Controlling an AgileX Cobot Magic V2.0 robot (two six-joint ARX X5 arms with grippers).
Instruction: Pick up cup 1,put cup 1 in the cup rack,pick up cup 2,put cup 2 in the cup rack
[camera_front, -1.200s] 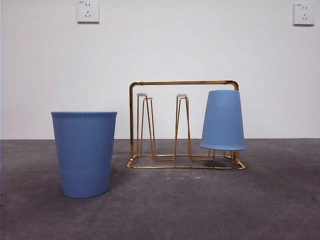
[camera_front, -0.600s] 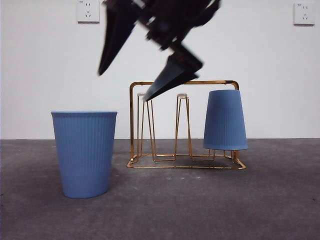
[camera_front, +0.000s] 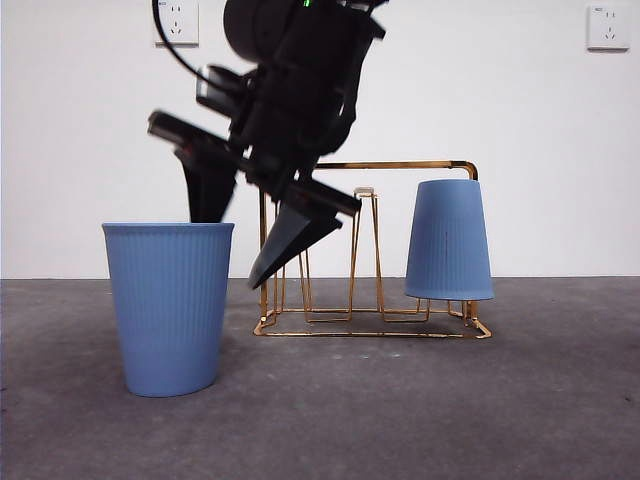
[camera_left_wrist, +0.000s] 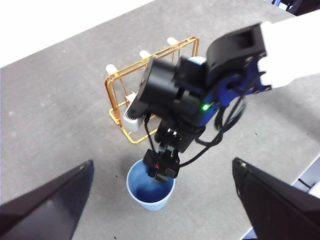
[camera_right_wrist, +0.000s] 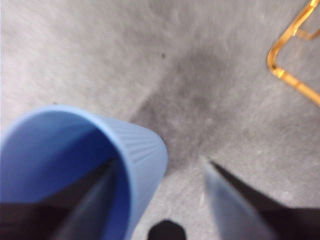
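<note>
- Blue ribbed plastic: the upright cup (camera_front: 169, 305) stands on the grey table (camera_front: 400, 420), at about 9 o'clock from the rack (camera_front: 366, 250), near it but apart.
- A second blue cup (camera_front: 448, 240) already sits upside down on the rack's peg at the 3 o'clock end, so one placement appears done.
- The right gripper (camera_front: 245, 225) is at work. Its jaws are about half open and closing, and straddle the cup's rim on the rack side: one jaw reaches inside the mouth, the other hangs outside the wall.
- The right wrist view confirms this: the cup (camera_right_wrist: 85, 165) wall lies between the two jaws, not yet pinched.
- The left gripper (camera_left_wrist: 160, 200) waits high above, jaws spread wide, holding nothing.
- Step in hand, as judged: grasp the upright cup.
  - Lower until the jaws overlap the wall well below the rim.
  - Close squarely on the wall; thin plastic may flex or tip if the jaws pinch at a slant.
  - Lift straight up before swinging toward the free pegs (camera_front: 363, 192).
- Change from half a second ago: the gripper then hung above the rack's top bar, clear of the cup; it has since come down toward 8 o'clock to the rim. Both cups and the rack are unmoved.
</note>
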